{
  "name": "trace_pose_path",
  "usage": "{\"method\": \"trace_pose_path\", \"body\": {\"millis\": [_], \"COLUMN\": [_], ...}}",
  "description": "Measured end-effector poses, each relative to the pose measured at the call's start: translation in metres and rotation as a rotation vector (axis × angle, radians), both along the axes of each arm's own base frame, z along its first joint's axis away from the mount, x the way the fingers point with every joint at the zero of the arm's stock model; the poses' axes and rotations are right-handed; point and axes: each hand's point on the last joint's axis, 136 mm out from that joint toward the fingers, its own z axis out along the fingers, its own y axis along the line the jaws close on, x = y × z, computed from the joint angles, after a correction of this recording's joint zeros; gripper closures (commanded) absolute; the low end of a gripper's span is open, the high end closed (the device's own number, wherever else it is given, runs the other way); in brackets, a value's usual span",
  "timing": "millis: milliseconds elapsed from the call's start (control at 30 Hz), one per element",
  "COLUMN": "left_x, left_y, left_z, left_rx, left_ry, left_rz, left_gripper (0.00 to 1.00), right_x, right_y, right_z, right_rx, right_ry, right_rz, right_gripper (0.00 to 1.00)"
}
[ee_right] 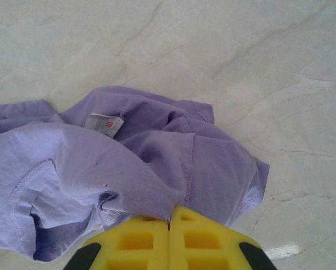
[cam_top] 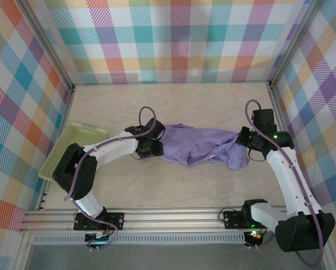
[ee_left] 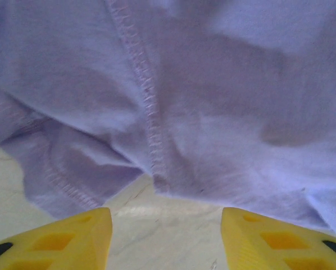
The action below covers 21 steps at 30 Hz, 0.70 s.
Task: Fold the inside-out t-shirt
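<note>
The lavender inside-out t-shirt [cam_top: 199, 143] lies bunched in a wrinkled strip across the table's middle. My left gripper [cam_top: 157, 147] sits at its left end, yellow fingers [ee_left: 61, 239] spread open, bare table between them and a stitched seam [ee_left: 151, 118] just ahead. My right gripper [cam_top: 244, 138] is at the shirt's right end, its yellow fingers [ee_right: 204, 239] pressed together on a fold of the fabric [ee_right: 151, 197]. A white label [ee_right: 103, 124] shows on the shirt [ee_right: 128, 157] in the right wrist view.
A pale green tray [cam_top: 69, 146] leans at the table's left edge. Plaid walls enclose three sides. Pale marbled tabletop [cam_top: 201, 188] lies in front of the shirt, with more [cam_top: 185, 104] behind it.
</note>
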Motion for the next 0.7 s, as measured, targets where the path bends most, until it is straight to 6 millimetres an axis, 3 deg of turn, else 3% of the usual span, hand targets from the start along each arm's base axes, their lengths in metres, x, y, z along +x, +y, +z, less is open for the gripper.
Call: {"method": "trace_pose_path", "body": {"millis": [133, 267, 400, 567, 633, 700], "left_x": [0.007, 0.011, 0.020, 0.036, 0.038, 0.041], "left_y": [-0.007, -0.006, -0.006, 0.000, 0.009, 0.021], "left_z": [-0.013, -0.029, -0.022, 0.019, 0.051, 0.103], "left_rx": [-0.019, -0.003, 0.014, 0.016, 0.006, -0.028], "left_ry": [0.008, 0.036, 0.012, -0.085, -0.148, -0.250], "left_rz": [0.007, 0.011, -0.001, 0.006, 0.022, 0.048], "left_gripper": [0.58, 0.80, 0.98, 1.00, 1.00, 1.00], "right_x": [-0.003, -0.005, -0.005, -0.007, -0.005, -0.005], "right_y": [-0.001, -0.001, -0.003, -0.006, -0.007, -0.008], "right_z": [-0.003, -0.005, -0.003, 0.018, 0.040, 0.071], "right_rx": [-0.003, -0.003, -0.014, -0.025, -0.026, -0.026], "right_ry": [0.002, 0.008, -0.001, -0.026, -0.074, -0.144], "right_rz": [-0.002, -0.002, -0.010, -0.019, -0.020, -0.021], "right_gripper": [1.00, 1.00, 1.00, 1.00, 1.00, 1.00]}}
